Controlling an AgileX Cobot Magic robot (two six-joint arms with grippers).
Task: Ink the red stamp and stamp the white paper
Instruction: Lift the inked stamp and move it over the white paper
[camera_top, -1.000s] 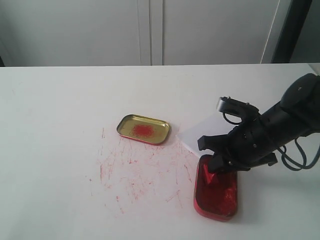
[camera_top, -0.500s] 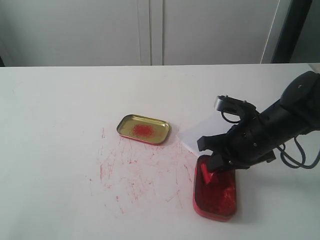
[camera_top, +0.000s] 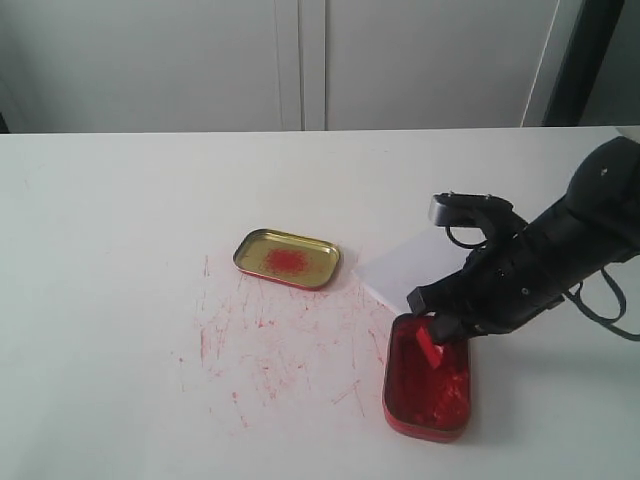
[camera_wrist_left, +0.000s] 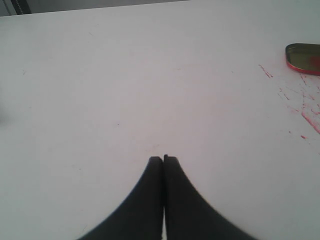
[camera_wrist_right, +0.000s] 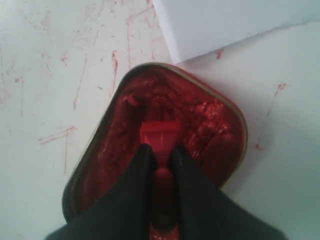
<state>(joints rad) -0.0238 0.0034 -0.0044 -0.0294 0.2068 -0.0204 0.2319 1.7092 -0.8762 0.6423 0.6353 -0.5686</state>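
The table (camera_top: 120, 220) is white with red scratches. The tin (camera_top: 402, 412) of ink sits right under the right gripper (camera_top: 432, 338), and the paper (camera_top: 398, 268) lies just past it, ready for later. The right gripper pinches the stamp (camera_wrist_right: 160, 131) by its handle. The stamp's long way runs from the fingers down to the ink, block end down to get wet. The left gripper (camera_wrist_left: 163, 161) is squeezed closed on nothing.

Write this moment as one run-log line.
phase: inking | right fingers: shut on small red plastic stamp, inside oblong red ink tin | left fingers: shut, empty | white paper sheet: visible part blank
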